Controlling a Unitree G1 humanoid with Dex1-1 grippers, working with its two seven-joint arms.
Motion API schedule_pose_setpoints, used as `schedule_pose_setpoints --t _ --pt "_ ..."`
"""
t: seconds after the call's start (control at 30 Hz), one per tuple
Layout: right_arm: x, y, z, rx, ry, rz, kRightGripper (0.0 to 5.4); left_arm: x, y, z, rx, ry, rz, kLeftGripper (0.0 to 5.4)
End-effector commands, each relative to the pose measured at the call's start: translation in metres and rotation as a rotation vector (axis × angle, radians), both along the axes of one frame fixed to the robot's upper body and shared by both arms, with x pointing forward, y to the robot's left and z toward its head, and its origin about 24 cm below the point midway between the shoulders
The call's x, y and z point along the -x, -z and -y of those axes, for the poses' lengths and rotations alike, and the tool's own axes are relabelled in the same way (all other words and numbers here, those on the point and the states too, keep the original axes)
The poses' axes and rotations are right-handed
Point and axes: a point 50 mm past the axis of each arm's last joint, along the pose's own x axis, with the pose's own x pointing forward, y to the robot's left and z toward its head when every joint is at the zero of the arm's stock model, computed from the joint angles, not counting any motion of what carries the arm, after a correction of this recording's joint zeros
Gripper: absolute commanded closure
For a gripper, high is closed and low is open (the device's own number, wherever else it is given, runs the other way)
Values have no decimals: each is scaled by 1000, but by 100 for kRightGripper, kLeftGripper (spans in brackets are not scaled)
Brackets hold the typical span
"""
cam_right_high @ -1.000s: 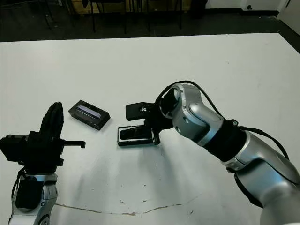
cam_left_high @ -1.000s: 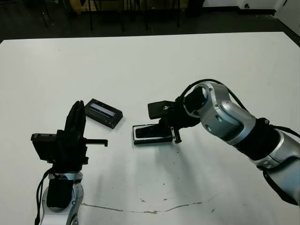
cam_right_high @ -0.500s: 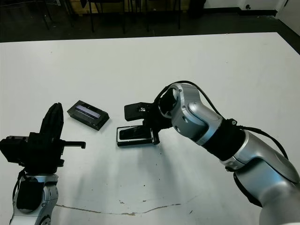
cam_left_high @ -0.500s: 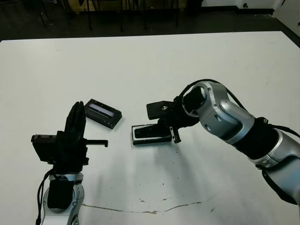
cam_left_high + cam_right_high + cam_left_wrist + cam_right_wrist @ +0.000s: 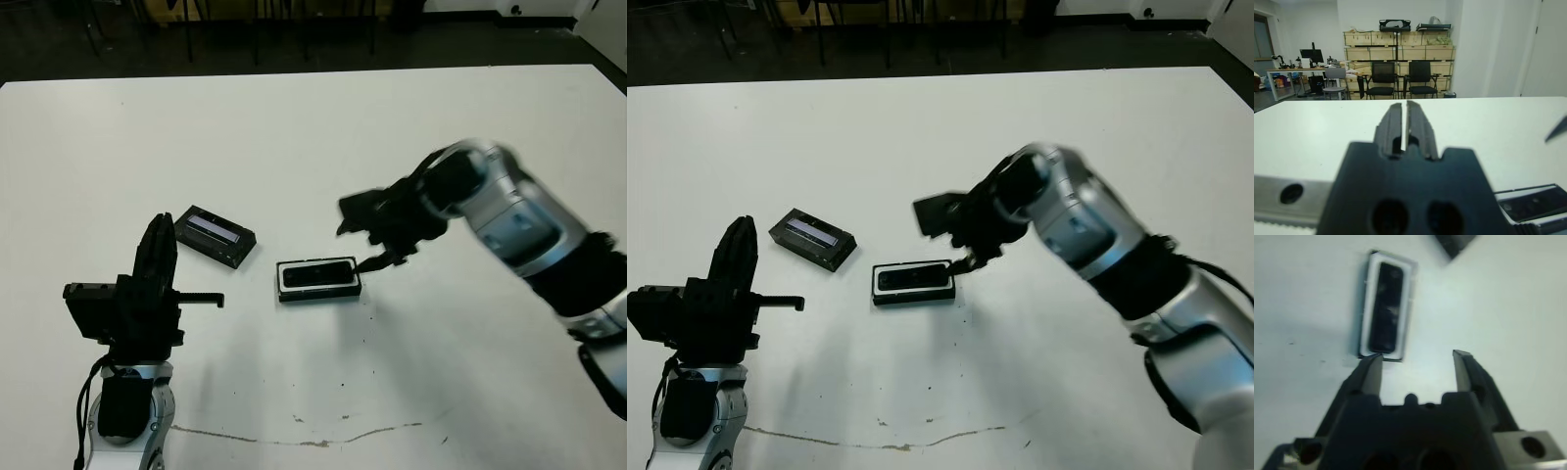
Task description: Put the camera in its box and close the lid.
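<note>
Right wrist view: right pincer (image 5: 1418, 363) wide and empty, since camera (image 5: 1385, 306) lies in box (image 5: 1370, 298); lid (image 5: 217, 235) waits apart

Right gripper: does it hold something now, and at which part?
Nothing is held. The right gripper is open and empty, apart from the box; the camera lies inside it.

We see the right end effector (image 5: 377, 257) smeared by motion blur in the head views. In the right wrist view the lid (image 5: 1454, 243) is cut by the edge, and the camera (image 5: 1385, 306) looks soft.
</note>
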Motion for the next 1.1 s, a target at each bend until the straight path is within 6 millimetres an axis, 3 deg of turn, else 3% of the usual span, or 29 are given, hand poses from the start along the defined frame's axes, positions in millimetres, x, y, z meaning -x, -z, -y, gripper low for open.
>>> schedule_pose_setpoints --t 0.03,0.27,0.4,0.6,0.83,1.1 --pt "1 1 8 -16 13 65 178 7 11 -5 -16 -8 -75 540" --pt "-2 -14 23 -120 129 176 55 7 11 -5 -20 -1 -81 540" --pt "-1 -20 35 -263 189 198 1 7 11 -6 -19 -2 -80 540" --pt "28 10 40 -604 349 173 1 8 11 -8 -16 -5 -83 540" --pt "60 48 17 -682 314 289 105 7 11 -10 -19 -1 -82 540" --pt "70 72 -2 -653 338 307 253 5 10 -10 -38 7 -77 540"
